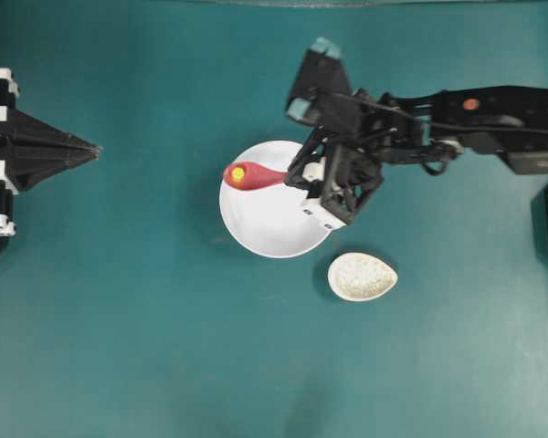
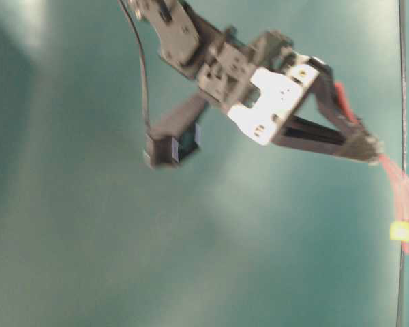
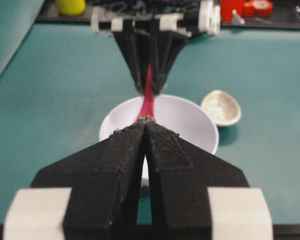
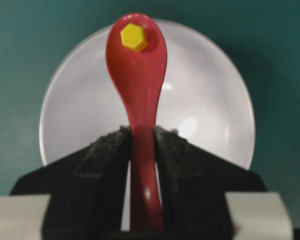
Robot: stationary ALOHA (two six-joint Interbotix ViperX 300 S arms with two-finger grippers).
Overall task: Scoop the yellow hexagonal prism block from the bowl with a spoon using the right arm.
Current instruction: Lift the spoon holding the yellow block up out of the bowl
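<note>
While the right gripper (image 4: pixel 142 137) has its two black fingers clamped on the handle of the pink-red soup spoon (image 1: pixel 251 176), with the yellow hexagonal prism block (image 4: pixel 134 37) already sitting in the scoop near its far tip, your job at this step looks to be carrying the load clear without tipping it, so keep the scoop level and avoid any roll of the wrist, since the block lies loose and close to the front lip and a forward dip would likely slide it out. Judging from the wrist view, the spoon hangs above the white bowl (image 1: pixel 269 224) with the scoop over the bowl's left side in the overhead view, so a spill now would probably fall back into the dish or just past its left rim; lift straight before you travel sideways. Move slowly, because the handle is glossy and held only by a narrow pinch, and it may pivot between the pads. For room, the teal table (image 1: pixel 119 319) is open to the left and near side of the bowl. The speckled beige spoon rest (image 1: pixel 363 276) sits just beside the bowl's near-right edge, so don't sweep the arm low that way. The left gripper (image 1: pixel 89 149) rests well apart at the left side, its fingers together and holding nothing, pointing toward the bowl; stay short of its tip if you carry leftward
</note>
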